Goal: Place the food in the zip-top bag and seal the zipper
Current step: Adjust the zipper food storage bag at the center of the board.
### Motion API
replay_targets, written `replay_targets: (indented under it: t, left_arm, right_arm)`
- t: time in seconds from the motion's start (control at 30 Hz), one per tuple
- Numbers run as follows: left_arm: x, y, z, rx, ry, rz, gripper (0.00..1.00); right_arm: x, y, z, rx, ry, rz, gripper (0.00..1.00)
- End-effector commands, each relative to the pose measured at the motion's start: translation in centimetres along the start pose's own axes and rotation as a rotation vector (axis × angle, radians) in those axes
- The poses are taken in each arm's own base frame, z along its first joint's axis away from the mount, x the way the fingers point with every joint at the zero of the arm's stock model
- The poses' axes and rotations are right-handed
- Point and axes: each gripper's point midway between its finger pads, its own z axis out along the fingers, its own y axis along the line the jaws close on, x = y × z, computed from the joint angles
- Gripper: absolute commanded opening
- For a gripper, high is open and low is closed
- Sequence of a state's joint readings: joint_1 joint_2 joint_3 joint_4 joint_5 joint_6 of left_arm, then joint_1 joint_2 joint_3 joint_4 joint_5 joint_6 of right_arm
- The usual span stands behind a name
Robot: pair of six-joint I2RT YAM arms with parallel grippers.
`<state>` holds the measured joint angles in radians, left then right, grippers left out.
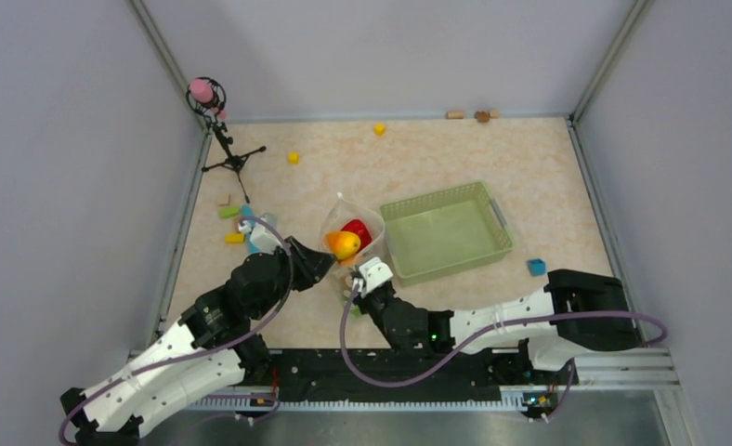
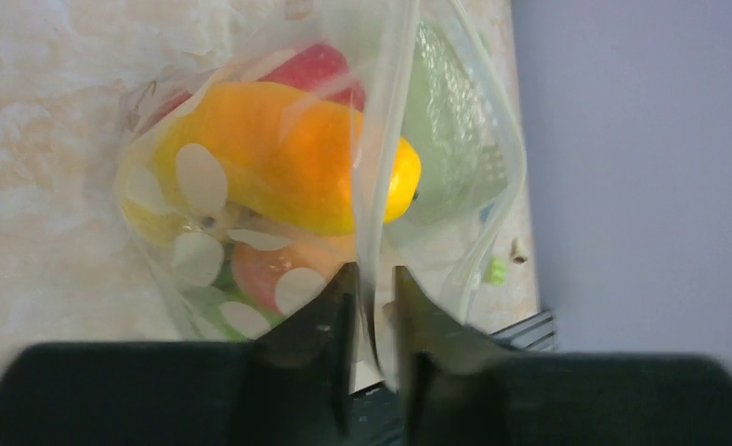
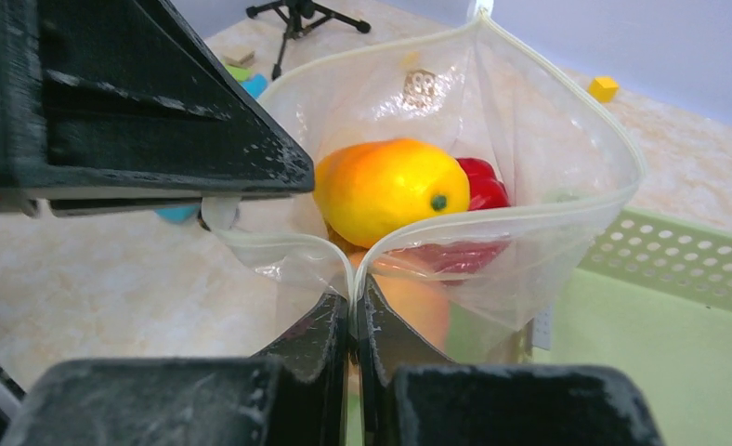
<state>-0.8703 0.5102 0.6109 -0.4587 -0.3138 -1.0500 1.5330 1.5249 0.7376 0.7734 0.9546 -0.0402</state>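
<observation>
Floppy dotted clear zip-top bag (image 3: 529,139) sags; I pinch its rim with right gripper (image 3: 353,311) closed, left gripper (image 2: 373,288) nearly closed.

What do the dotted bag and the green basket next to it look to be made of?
Zip-top bag: thin clear plastic film, glossy; it creases, and the food shows through. Basket: apparently rigid moulded plastic, pale green, semi-matte, with perforated walls holding a straight-edged shape.

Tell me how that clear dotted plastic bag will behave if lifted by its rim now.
The clear dotted plastic bag is probably floppy: its rim bows between pinch points. The yellow-orange toy fruit and red toy inside would likely sag downward and shift.
</observation>
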Motion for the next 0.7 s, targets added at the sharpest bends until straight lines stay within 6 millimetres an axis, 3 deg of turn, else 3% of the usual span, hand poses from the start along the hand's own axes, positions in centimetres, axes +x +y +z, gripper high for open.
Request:
replay_targets:
  t: [0.0,0.03,0.1,0.23,0.33,0.5,0.67]
  left_arm:
    - [-1.1,-1.9,0.1,0.047,-0.027,0.043,0.42]
    - [-1.7,-1.7,-0.1,0.028,-0.047,0.060,0.65]
    - [-2.9,-1.2,-0.3,-0.008,-0.094,0.096,0.90]
    - [-5.3,-0.5,-0.6,-0.068,-0.206,0.147,0.97]
    - [-6.4,-0.1,-0.6,-0.104,-0.262,0.133,0.97]
    - [-8.1,-1.5,-0.6,-0.088,-0.319,0.190,0.97]
    - [-8.1,-2.1,0.9,-0.104,-0.303,0.284,0.98]
  right_arm:
    - [-0.7,-2.4,-0.1,-0.001,-0.032,0.058,0.00]
    - [-0.2,-2.8,-0.3,-0.006,-0.015,0.037,0.00]
    - [0.5,-3.5,-0.5,-0.012,0.024,0.005,0.00]
    - [0.9,-5.3,-1.0,-0.022,0.083,-0.062,0.00]
    - [0.1,-9.0,-1.0,0.086,0.085,-0.133,0.00]
    - [-1.2,-14.4,-0.9,0.190,0.074,-0.175,0.00]
    - [-1.6,-19.5,-1.0,0.271,0.050,-0.180,0.00]
